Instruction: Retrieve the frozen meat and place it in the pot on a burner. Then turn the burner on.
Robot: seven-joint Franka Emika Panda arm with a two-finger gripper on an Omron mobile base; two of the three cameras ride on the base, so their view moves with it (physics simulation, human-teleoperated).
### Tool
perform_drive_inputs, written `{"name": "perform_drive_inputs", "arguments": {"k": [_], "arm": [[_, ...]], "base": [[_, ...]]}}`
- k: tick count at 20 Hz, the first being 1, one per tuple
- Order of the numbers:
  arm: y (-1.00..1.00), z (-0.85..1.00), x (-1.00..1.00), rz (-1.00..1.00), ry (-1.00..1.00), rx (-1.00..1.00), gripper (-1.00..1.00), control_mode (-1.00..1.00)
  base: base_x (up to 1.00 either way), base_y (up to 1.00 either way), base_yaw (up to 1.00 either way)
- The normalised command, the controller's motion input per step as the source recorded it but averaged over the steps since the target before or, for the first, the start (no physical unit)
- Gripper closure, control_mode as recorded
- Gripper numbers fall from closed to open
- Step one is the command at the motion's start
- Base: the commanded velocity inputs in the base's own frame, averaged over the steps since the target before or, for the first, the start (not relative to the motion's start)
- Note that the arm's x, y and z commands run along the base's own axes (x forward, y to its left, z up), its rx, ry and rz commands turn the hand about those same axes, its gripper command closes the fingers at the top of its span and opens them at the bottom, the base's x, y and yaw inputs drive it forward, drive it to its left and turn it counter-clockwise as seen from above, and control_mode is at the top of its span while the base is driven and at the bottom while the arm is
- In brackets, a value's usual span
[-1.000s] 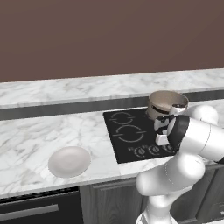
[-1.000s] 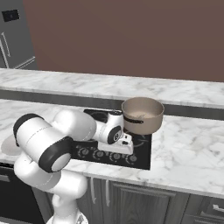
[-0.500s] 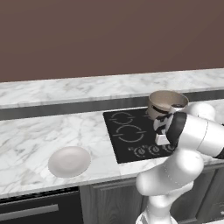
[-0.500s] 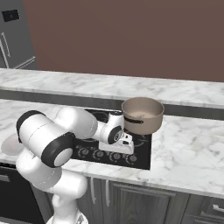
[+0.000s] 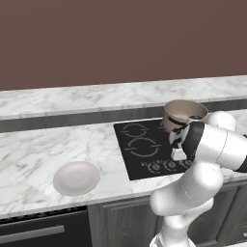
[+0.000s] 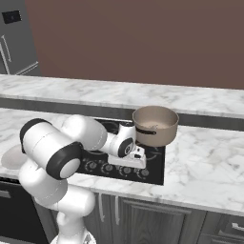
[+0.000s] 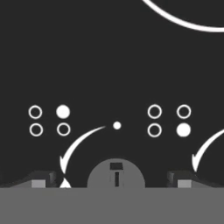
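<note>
White-veined marble forms the counter (image 5: 43,144), the largest surface, with the black glass cooktop (image 5: 140,161) set flush into it so that pans stand level with the worktop. The tan-brown pot (image 6: 155,125) sits at the cooktop's far right corner, over a burner there; whether the frozen meat lies inside cannot be told, since the pale interior shows no clear lump. A white-outlined burner (image 5: 144,147) lies free near the cooktop's middle. A round white dish (image 5: 76,177) rests well apart on the counter to the left. The gripper (image 7: 115,183) is lowered at the cooktop's front edge, presumably to work the controls: its fingertips (image 7: 43,179) stand spread, holding nothing, either side of a small round dial (image 7: 116,175) that bears a dark pointer mark.
</note>
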Motion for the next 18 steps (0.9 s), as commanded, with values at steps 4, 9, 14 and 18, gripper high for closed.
{"name": "perform_drive_inputs", "arguments": {"k": [4, 9, 14, 18], "arm": [[0.00, -0.09, 0.00, 0.00, 0.00, 0.00, -1.00, -1.00], [0.00, 0.00, 0.00, 0.00, 0.00, 0.00, 1.00, -1.00], [0.00, -0.01, -0.01, 0.00, 0.00, 0.00, 1.00, -1.00], [0.00, -0.01, -0.01, 0.00, 0.00, 0.00, 1.00, -1.00]], "base": [[0.00, 0.00, 0.00], [0.00, 0.00, 0.00], [0.00, 0.00, 0.00], [0.00, 0.00, 0.00]]}}
